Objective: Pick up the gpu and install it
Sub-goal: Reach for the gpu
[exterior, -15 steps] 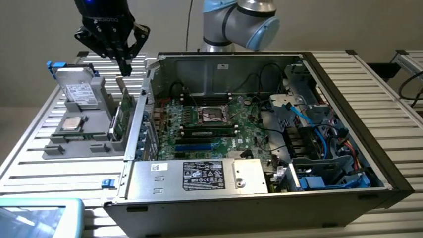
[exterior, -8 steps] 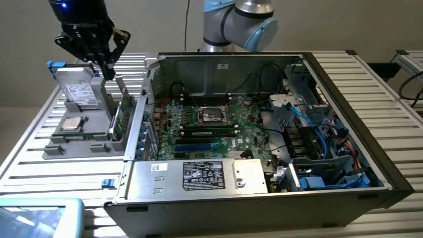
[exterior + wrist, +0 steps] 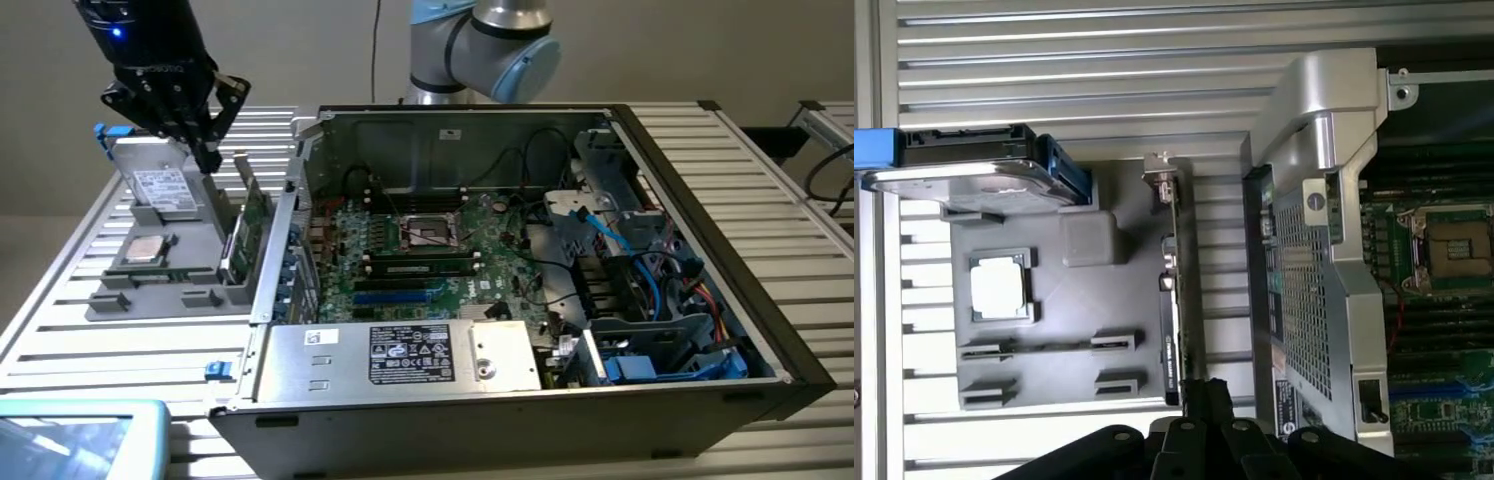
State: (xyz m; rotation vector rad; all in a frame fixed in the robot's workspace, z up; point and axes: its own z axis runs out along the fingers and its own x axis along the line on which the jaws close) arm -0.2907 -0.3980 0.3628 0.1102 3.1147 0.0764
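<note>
Hovering above the grey tray (image 3: 160, 290) in the exterior view, the claw (image 3: 207, 150) is closed on nothing; the gpu (image 3: 248, 225) stands on edge just below it, toward the computer case (image 3: 467, 108). In the wrist view, the gpu (image 3: 1172, 300) runs lengthwise straight away from the shut claw (image 3: 1204, 392).

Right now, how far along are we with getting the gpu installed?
Done: nothing is installed; the gpu stands on edge in the grey tray beside the computer case. In hand: the gripper, shut, is down at one end of the card; it grips nothing. Left: the lift and seating, since the motherboard's expansion slots look empty.
</note>
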